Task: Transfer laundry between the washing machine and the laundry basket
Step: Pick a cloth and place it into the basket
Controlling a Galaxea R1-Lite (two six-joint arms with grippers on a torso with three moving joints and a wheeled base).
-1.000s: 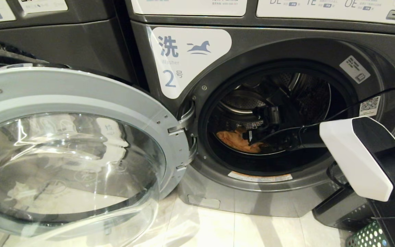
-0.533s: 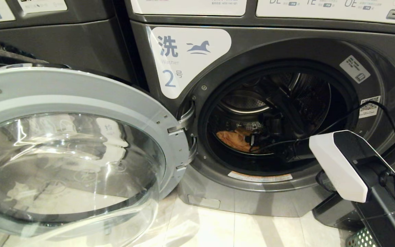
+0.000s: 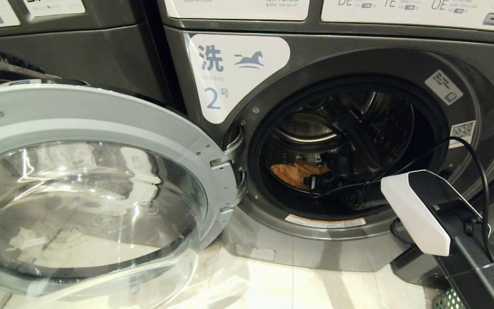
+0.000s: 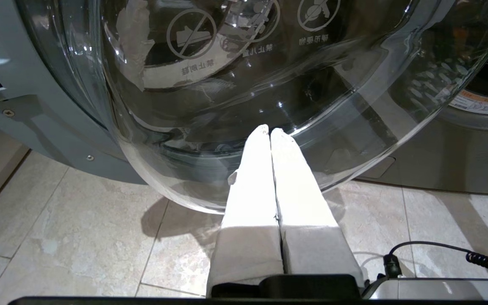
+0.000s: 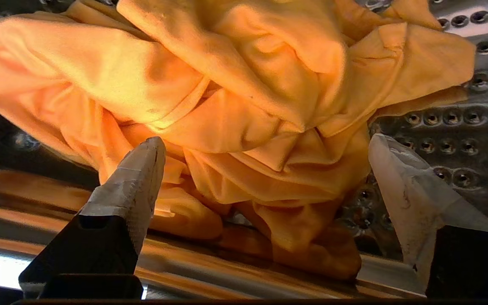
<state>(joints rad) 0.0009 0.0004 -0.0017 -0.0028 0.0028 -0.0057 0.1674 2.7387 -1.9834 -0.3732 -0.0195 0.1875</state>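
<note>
Head view: we find the washing machine [image 3: 350, 141] with its door [image 3: 88, 189] swung wide; the right gripper [image 3: 315, 179] is inside the drum beside the orange garment [image 3: 292, 171].

Left wrist view: the left gripper [image 4: 269, 131] is pressed closed, empty, near the door glass.

Right wrist view: the right gripper's fingers [image 5: 136, 178] are spread wide, flanking the garment, gripping nothing.

The left gripper [image 4: 269, 132], its white fingers [image 4: 288, 182] pressed together, points at the clear glass washer door [image 4: 235, 84] above the beige tiled floor [image 4: 79, 237].
</note>
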